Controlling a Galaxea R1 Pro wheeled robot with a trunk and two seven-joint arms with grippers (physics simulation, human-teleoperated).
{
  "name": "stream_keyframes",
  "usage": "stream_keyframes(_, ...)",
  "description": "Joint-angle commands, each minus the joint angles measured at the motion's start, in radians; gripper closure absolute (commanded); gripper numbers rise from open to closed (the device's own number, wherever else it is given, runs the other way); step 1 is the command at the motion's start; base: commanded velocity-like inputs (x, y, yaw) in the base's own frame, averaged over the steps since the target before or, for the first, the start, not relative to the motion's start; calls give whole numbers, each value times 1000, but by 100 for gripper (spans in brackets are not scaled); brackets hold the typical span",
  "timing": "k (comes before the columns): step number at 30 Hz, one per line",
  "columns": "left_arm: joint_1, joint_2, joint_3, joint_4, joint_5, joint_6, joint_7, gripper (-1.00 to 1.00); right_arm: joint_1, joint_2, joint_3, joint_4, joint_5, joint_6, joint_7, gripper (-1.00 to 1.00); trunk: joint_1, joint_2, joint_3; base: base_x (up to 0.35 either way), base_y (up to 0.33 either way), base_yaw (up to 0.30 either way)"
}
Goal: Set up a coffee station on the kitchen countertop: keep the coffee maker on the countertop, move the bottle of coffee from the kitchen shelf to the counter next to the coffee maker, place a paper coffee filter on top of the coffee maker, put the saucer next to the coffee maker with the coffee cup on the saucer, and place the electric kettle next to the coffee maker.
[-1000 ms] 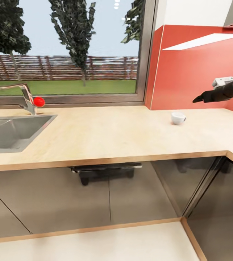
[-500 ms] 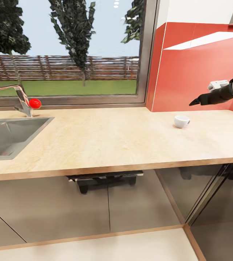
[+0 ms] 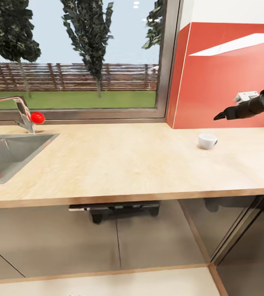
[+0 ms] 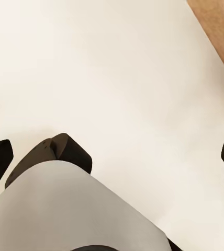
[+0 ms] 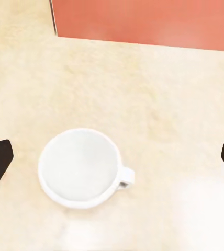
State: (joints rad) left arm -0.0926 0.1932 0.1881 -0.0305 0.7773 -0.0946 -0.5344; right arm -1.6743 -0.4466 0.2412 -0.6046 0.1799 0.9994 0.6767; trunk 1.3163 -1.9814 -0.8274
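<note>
Light-wood countertop (image 3: pixel 119 160) runs under a window, sink (image 3: pixel 4 154) at left, red wall at right. Cup (image 3: pixel 206 141) stands upright near that wall, below the right pincer (image 3: pixel 222 116), spread wide. Left pincer (image 4: pixel 112 157) also released.

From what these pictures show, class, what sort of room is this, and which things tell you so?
Most likely a home kitchen: a long light-wood countertop with a steel sink and tap beneath a garden window, and a white coffee cup standing on it.

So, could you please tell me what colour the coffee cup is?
Plain white, inside and out; the coffee cup shows best in the right wrist view.
</note>
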Motion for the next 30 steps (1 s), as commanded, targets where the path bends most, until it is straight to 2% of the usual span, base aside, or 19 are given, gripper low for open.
stream_keyframes(1, -1, 0, 8, 2, -7, -4, -4, -100, -1, -1, 4, -1, 10, 1, 10, -100, 0, 0, -1, 19, -21, 254)
stream_keyframes(9, -1, 0, 8, 2, -7, -4, -4, -100, -1, -1, 4, -1, 10, 1, 9, -100, 0, 0, -1, 10, -10, 215)
stream_keyframes(14, -1, 0, 8, 2, -7, -4, -4, -100, -1, -2, 4, -2, 10, 1, 10, -100, 0, 0, -1, 196, -157, 9)
stream_keyframes(26, -1, 0, 8, 2, -7, -4, -4, -100, 25, -5, 4, 5, 13, 1, 5, -100, 0, 0, -1, 48, -5, 0)
stream_keyframes(30, 1, -4, 7, 0, -8, -4, -5, -100, 47, -17, 1, 28, 40, -21, -3, -100, 0, 0, -1, 0, 0, 0)
